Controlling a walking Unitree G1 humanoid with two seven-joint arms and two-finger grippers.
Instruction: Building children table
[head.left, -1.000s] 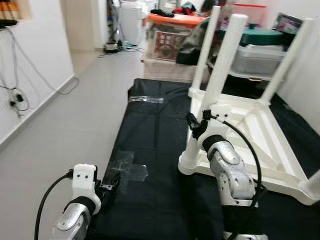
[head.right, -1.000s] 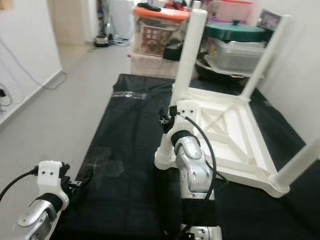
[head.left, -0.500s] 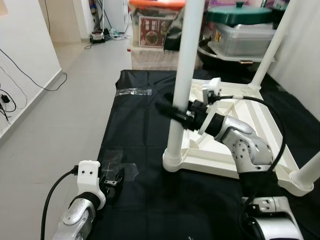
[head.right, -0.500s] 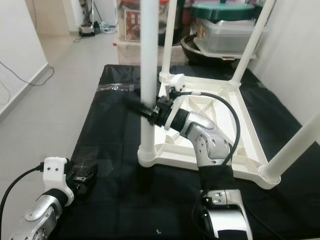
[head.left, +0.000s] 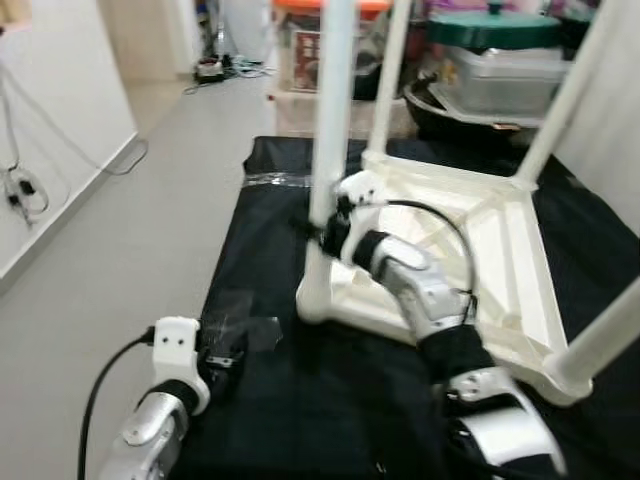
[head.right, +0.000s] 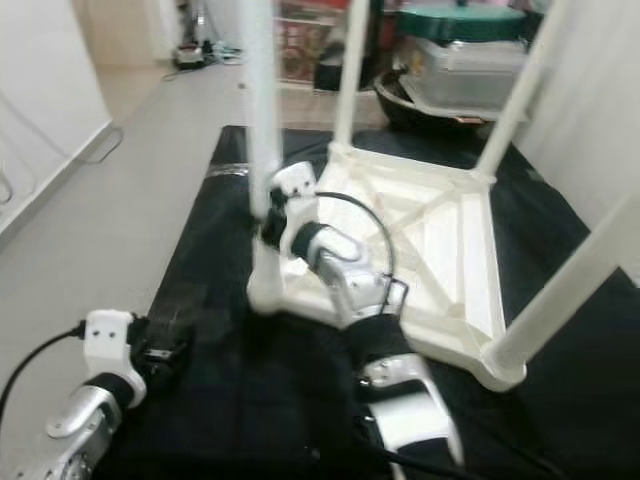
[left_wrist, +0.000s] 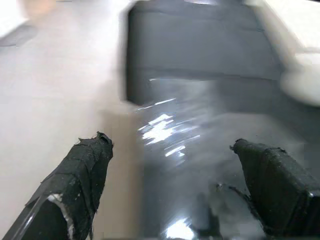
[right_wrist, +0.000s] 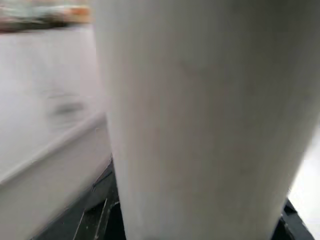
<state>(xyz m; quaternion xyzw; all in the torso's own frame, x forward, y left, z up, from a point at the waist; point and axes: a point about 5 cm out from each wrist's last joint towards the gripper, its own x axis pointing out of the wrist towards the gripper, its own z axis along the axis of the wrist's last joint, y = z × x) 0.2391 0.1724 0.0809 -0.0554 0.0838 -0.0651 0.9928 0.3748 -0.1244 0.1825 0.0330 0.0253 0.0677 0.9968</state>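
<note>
A white children's table (head.left: 505, 250) lies upside down on a black cloth (head.left: 290, 400), its legs pointing up. My right gripper (head.left: 318, 232) is shut on the near-left leg (head.left: 332, 110), a little above its base. In the right wrist view that leg (right_wrist: 200, 120) stands close between the dark fingers (right_wrist: 100, 220). My left gripper (head.left: 226, 360) hovers low over the cloth's near-left edge, open with nothing between its fingers (left_wrist: 80, 175).
A patch of clear tape (head.left: 240, 326) sits on the cloth by the left gripper. Behind the table stand an orange-lidded box (head.left: 300, 40), a clear container (head.left: 500, 88) and a green-lidded pot (head.left: 490, 28). Grey floor (head.left: 130, 220), a white wall and cables (head.left: 25, 185) lie to the left.
My right gripper has stayed on the leg and has pulled it and the table to the left. The whole view has shifted. The left gripper has hardly moved.
</note>
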